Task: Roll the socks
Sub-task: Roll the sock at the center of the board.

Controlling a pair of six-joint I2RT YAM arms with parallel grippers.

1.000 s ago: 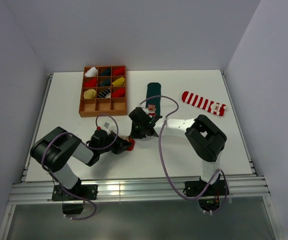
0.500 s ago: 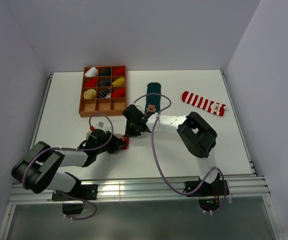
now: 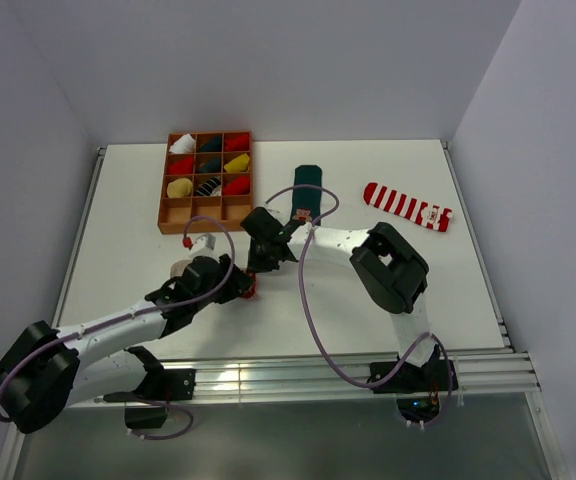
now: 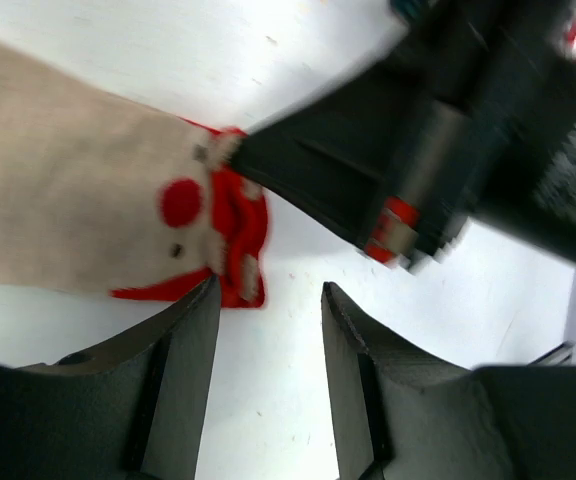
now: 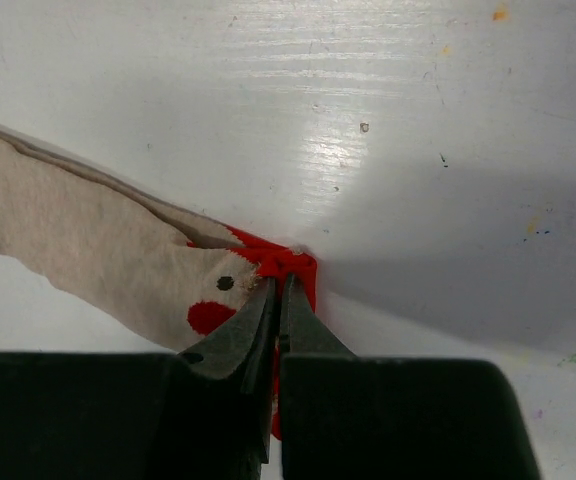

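The beige sock (image 4: 68, 200) with a red toe and face lies flat on the white table. It also shows in the right wrist view (image 5: 88, 250), and in the top view (image 3: 180, 268) it is mostly hidden under the left arm. My right gripper (image 5: 278, 282) is shut on the sock's red toe (image 5: 303, 268); in the top view it (image 3: 257, 268) sits just above that toe. My left gripper (image 4: 268, 292) is open and empty, just beside the toe, over bare table; it also shows in the top view (image 3: 244, 289). The dark green sock (image 3: 308, 190) and the red-and-white striped sock (image 3: 408, 206) lie flat farther back.
An orange wooden organizer box (image 3: 206, 214) with rolled bundles in several compartments stands at the back left; its front row holds nothing. The two grippers are very close together near the table's middle front.
My right gripper has shifted left toward the left gripper. My left arm has stretched out low, its elbow swinging down and to the left, while its gripper stayed by the red toe.
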